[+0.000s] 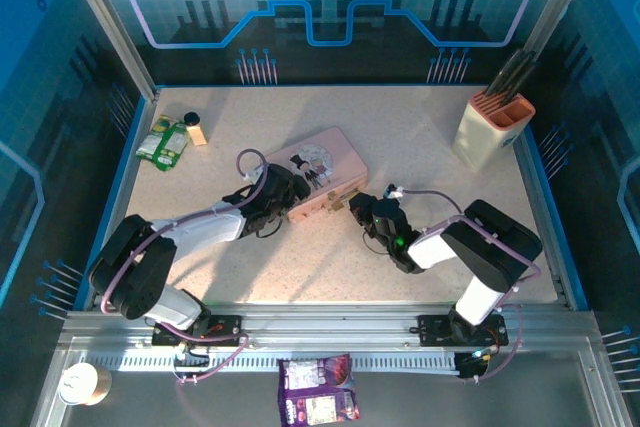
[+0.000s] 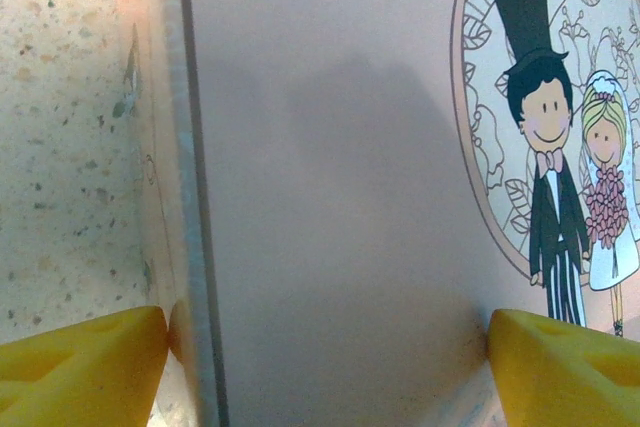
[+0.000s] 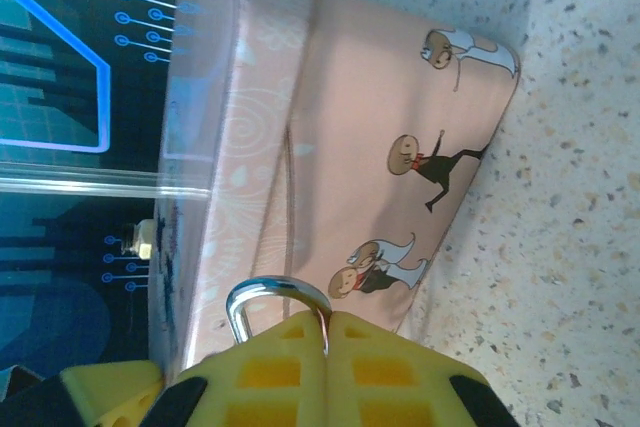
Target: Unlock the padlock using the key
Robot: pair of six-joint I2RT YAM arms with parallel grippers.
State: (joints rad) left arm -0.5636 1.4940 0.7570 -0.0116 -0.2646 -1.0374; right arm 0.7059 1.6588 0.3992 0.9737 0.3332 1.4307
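Observation:
The padlock's silvery shackle (image 3: 275,287) arches out from between my right gripper's (image 3: 327,319) yellow fingers, which are shut on it right beside the front wall of the pink box (image 3: 400,97). The padlock's body is hidden behind the fingers in the right wrist view but shows at their tips in the top view, and the key is out of view. In the top view the right gripper (image 1: 358,209) sits at the pink box's (image 1: 325,172) near right corner. My left gripper (image 1: 285,192) is at the box's left end. Its fingertips (image 2: 90,357) straddle the pink box (image 2: 330,197) and press on it from both sides, the left gripper (image 2: 328,332) spread wide.
A beige knife block (image 1: 492,127) stands at the back right. Green packets (image 1: 165,142) and a small bottle (image 1: 195,129) lie at the back left. A purple packet (image 1: 318,390) and a paper cup (image 1: 83,384) rest by the front rail. Glass walls ring the table.

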